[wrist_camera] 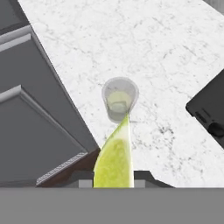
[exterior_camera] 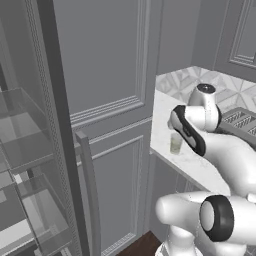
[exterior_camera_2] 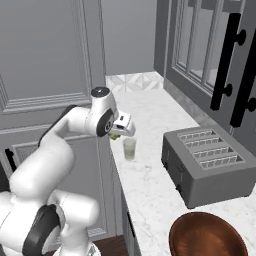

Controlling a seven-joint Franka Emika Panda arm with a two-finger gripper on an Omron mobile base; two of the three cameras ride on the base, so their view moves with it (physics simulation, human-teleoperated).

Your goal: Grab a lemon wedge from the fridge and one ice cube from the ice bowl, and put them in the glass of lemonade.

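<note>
Lemon wedge (wrist_camera: pixel 114 159) is pinched in the pincer (wrist_camera: pixel 114 181), which is clenched on it, pointy end aimed forward so it can go tip-first into the drink. In the hand view that tip lines up with the rim of the glass of lemonade (wrist_camera: pixel 119 104) below it, so my guess is it's still off to the side of the glass, not over it, and needs to move across before a drop.

The glass stands on the bench (exterior_camera_2: pixel 150 185) close to its left edge, near the tall grey cabinet panel (exterior_camera: pixel 105 75). In the right base view the wedge (exterior_camera_2: pixel 114 135) hangs just up and left of the glass (exterior_camera_2: pixel 129 148), not touching it.

Stuff around: the ice bowl (exterior_camera_2: pixel 207 235) sits at the near end of the bench, well apart from the glass, and I can't make out the cubes in it. A toaster (exterior_camera_2: pixel 205 165) sits between bowl and glass, off to the right, so not in the drop path. Fridge (exterior_camera: pixel 30 165) stands open on the left, shelves showing.
</note>
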